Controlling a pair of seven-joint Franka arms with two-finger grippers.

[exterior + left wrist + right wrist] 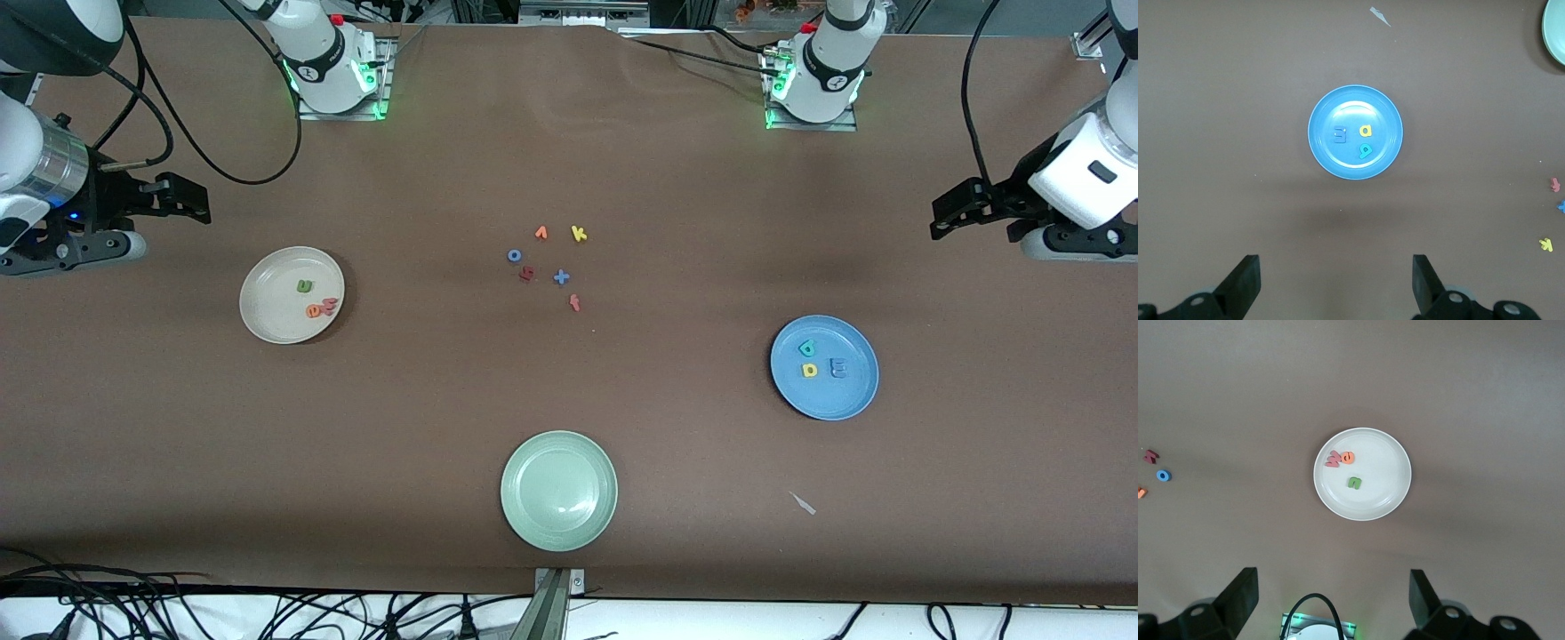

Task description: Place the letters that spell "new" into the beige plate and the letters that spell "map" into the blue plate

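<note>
On the brown surface (569,160), three foam letters lie in each round, shallow plate: green n (1354,482), orange e (1348,457) and pinkish w (1333,459) touching at ten o'clock in the beige plate (1388,490); blue E (1339,135), yellow a (1366,131) and teal p (1365,151) in the blue plate (1325,150). Both arms wait, the left hand (1337,283) and right hand (1333,600) spread, their bodies cut off.

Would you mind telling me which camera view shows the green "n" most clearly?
The right wrist view: it looks straight down on the green "n" lying in the beige plate, its shape readable. The front view shows it smaller; the left wrist view does not show it.
</note>
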